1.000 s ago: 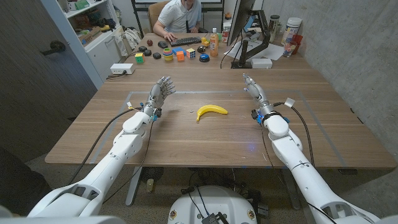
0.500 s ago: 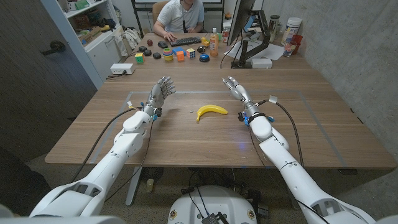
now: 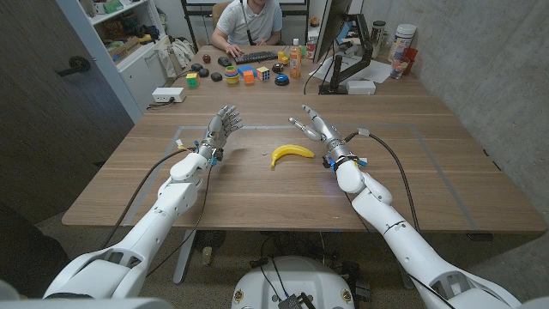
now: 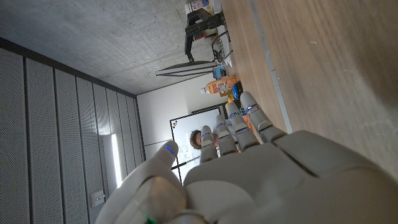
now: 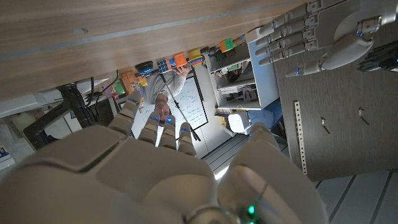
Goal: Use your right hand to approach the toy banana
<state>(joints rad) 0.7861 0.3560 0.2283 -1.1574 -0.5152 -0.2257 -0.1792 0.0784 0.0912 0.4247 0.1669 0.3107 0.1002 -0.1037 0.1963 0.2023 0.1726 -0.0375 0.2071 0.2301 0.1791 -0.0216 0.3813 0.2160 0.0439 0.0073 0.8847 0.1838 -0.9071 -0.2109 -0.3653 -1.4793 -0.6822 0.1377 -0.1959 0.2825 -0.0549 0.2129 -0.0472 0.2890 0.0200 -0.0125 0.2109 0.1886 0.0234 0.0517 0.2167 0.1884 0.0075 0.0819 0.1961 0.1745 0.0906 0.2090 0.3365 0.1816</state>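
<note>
Toy banana (image 3: 292,154) lies mid-worktop (image 3: 257,184) between both hands, right hand (image 3: 316,126) just right of it, fingers wide, holding nothing; left hand (image 3: 220,129) well left, fingers spread, empty.

Right hand (image 3: 316,125) and left hand (image 3: 220,127), fingers apart, both holding nothing.

Evenly and brightly lit from overhead, with soft, faint shadows on the brown wooden table (image 3: 257,184). Sharp across the head view, with wide-angle bending toward the edges. In the left wrist view, a glowing vertical strip light (image 4: 115,169) against grey wall panels. Close, slightly soft white robot hand (image 5: 155,171) in the right wrist view.
</note>
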